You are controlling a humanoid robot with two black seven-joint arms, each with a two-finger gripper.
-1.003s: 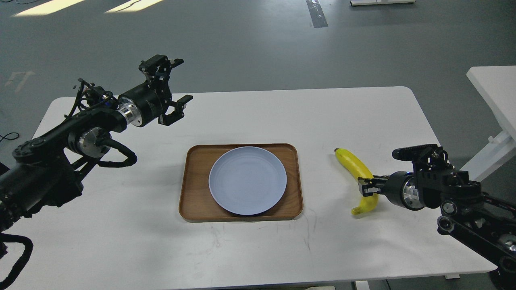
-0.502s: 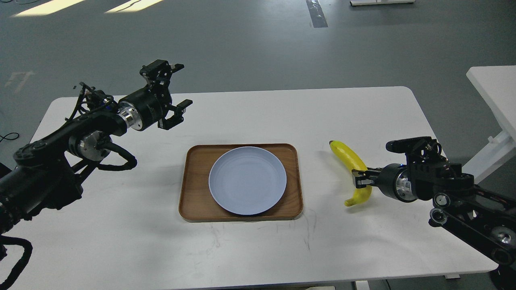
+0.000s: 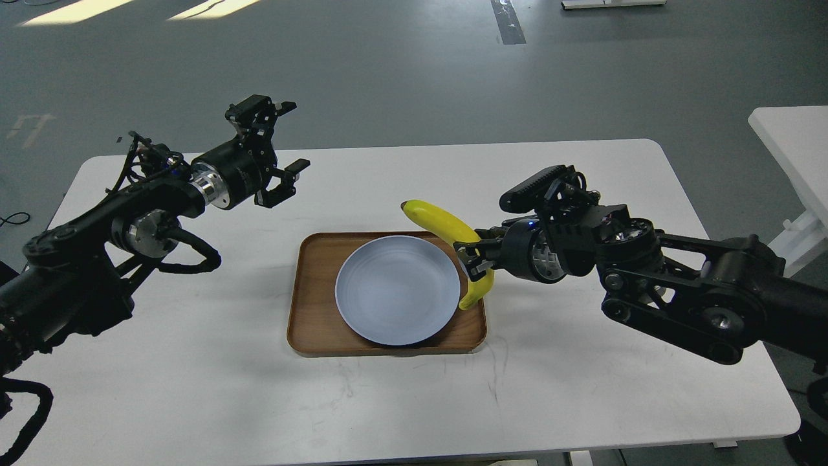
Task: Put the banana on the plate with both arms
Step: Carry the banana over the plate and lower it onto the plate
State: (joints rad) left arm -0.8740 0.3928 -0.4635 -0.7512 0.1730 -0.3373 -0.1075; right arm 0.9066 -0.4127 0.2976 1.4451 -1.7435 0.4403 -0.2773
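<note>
The bright yellow banana [image 3: 446,226] hangs in the air over the right rim of the pale blue-grey plate [image 3: 396,289]. My right gripper [image 3: 474,259] is shut on the banana's lower half and holds it above the plate's right edge. The plate lies in a brown wooden tray [image 3: 310,317] at the table's middle. My left gripper [image 3: 281,142] is open and empty, raised above the table's far left, well away from the plate.
The white table [image 3: 582,401] carries only the tray and plate. Its right edge lies under my right arm. A second white table [image 3: 792,145] stands at the far right. Grey floor lies beyond the far edge.
My right gripper has lifted the banana off the table and carried it left, from the table's right side to over the plate's right rim. The left arm has barely moved.
</note>
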